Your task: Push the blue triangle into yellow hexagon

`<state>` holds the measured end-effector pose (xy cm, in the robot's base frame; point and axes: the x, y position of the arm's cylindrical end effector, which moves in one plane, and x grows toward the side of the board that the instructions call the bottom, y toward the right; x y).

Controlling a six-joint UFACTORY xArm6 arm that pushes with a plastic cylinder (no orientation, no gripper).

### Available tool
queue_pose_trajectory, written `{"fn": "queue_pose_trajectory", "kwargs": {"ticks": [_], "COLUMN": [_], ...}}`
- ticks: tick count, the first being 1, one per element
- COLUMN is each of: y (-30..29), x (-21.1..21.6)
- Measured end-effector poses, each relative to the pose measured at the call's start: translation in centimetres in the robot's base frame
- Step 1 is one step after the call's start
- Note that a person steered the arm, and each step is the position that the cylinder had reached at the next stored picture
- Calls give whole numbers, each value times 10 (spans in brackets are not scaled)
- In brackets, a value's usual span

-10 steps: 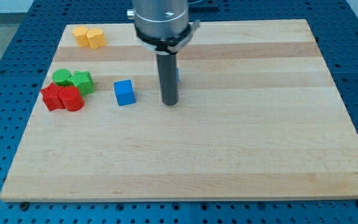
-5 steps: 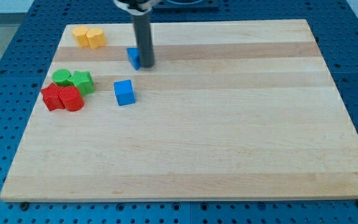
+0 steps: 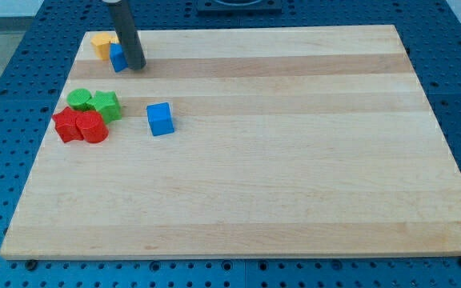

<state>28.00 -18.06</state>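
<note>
My tip (image 3: pixel 137 66) stands near the view's top left, touching the right side of a small blue triangle (image 3: pixel 118 58). The blue triangle presses against the yellow blocks (image 3: pixel 101 42) at the board's top left corner; the rod and the triangle hide most of the yellow heart. A blue cube (image 3: pixel 160 119) sits lower, left of the board's middle, apart from my tip.
Two green blocks (image 3: pixel 94 102) and two red blocks (image 3: pixel 81 126) cluster at the view's left edge of the wooden board (image 3: pixel 294 160). Blue perforated table surrounds the board.
My tip has moved left and up, pushing the blue triangle from near the board's upper middle to against the yellow blocks. The other blocks have not moved.
</note>
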Motion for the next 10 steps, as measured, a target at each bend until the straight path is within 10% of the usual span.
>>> {"fn": "queue_pose_trajectory", "kwargs": {"ticks": [10], "y": [-81], "x": [3]}}
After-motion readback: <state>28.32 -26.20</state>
